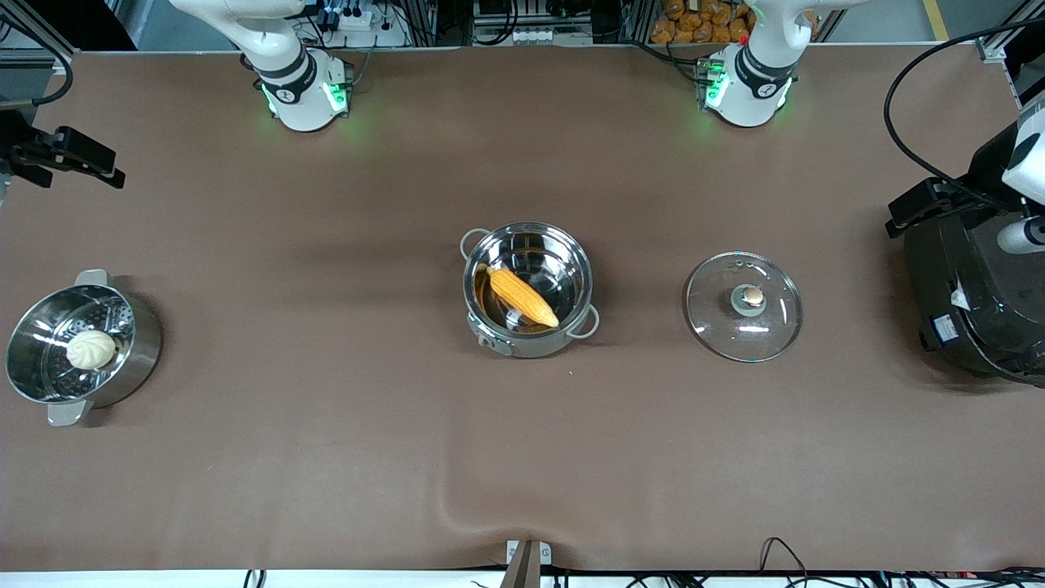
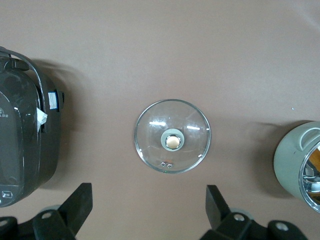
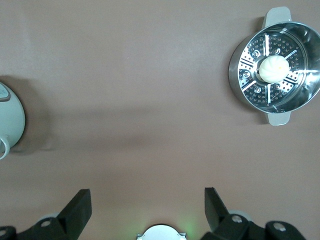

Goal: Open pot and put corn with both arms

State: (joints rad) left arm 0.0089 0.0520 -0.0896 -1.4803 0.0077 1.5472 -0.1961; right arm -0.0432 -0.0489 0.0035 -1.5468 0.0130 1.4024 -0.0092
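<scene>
Pot [image 1: 528, 290]: open, corn [image 1: 522, 296] inside, glass lid [image 1: 744, 305] beside. Left gripper [image 2: 149, 207] and right gripper [image 3: 148, 207]: fingers spread, empty, bodies cropped.

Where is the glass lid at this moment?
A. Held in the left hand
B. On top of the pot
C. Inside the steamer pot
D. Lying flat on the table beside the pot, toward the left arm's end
D. The glass lid lies flat on the table, apart from the pot, which is open with the corn in it; the left hand is open and empty.
</scene>
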